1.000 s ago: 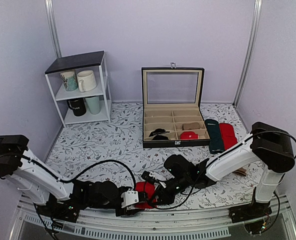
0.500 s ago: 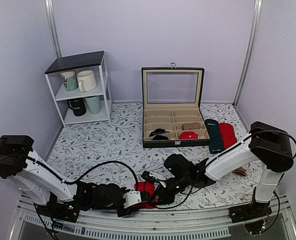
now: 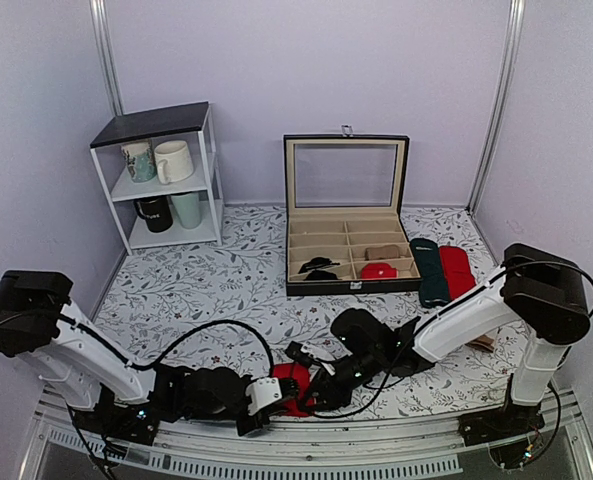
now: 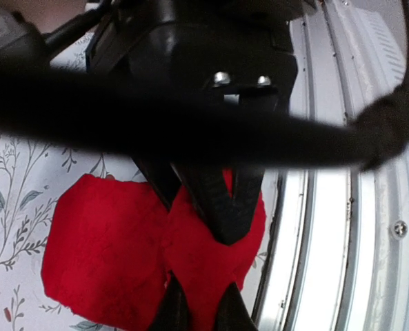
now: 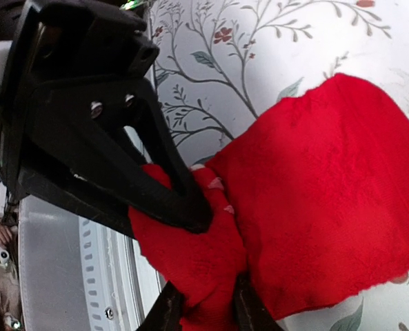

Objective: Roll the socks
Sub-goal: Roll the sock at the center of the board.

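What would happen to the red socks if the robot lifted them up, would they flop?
Probably floppy: the socks look like soft fuzzy cloth, and they bunch into folds where the left tool pinches them. They are likely light too, being thin cloth. If pushed, they would probably crumple or slide rather than roll, since they lie flat on the table.

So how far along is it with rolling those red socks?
Looks mostly done: the socks are already a compact red bundle near the front edge of the table. In hand: the left pincer is shut on the bundle, and fabric sits between the fingers of the right pincer, though I can't tell if it grips. Left: probably a final tuck and letting go.
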Controlling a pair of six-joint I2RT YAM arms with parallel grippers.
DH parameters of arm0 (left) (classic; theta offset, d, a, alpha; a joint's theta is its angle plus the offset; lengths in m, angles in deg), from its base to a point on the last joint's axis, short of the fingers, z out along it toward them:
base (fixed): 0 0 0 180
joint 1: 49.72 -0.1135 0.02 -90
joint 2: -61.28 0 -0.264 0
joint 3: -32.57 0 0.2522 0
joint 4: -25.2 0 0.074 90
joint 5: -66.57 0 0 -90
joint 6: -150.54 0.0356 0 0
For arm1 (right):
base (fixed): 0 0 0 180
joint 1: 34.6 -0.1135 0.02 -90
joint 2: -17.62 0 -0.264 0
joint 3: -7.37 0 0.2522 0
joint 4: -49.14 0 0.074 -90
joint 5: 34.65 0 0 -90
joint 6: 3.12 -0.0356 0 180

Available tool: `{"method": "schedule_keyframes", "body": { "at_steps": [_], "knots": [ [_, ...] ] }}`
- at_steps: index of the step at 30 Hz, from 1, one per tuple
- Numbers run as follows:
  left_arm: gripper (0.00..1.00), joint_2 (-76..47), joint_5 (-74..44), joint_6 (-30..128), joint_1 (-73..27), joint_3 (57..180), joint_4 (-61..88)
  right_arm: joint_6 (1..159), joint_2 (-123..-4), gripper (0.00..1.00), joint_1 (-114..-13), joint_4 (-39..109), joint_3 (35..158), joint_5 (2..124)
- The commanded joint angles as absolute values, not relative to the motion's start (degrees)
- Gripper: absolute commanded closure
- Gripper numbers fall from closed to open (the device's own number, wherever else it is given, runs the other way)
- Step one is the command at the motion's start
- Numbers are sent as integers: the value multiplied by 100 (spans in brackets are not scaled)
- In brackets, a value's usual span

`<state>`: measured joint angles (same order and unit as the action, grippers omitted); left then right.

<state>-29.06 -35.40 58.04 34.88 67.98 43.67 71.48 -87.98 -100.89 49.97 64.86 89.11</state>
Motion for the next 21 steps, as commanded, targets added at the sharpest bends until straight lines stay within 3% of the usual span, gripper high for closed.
{"method": "schedule_keyframes", "body": {
  "at_steps": [1,6,9,14,21],
  "knots": [
    [100,-3063,-2819,5286,3281,6577,4344,7272,-8641,70,-10160,4204,5986,7739],
    [100,-3221,-2044,4827,2813,6406,4569,7708,-7370,57,-10183,6302,5007,6997],
    [100,-3387,-1731,4697,2685,6457,4518,8557,-6812,41,-10480,7580,4320,6593],
    [100,-3720,-1404,4469,2532,6543,4491,9871,-7074,34,-10820,7624,4528,6360],
    [100,-3976,-1208,4260,2456,6443,4702,10336,-7599,33,-11125,7656,4721,6341]
  ]
}}
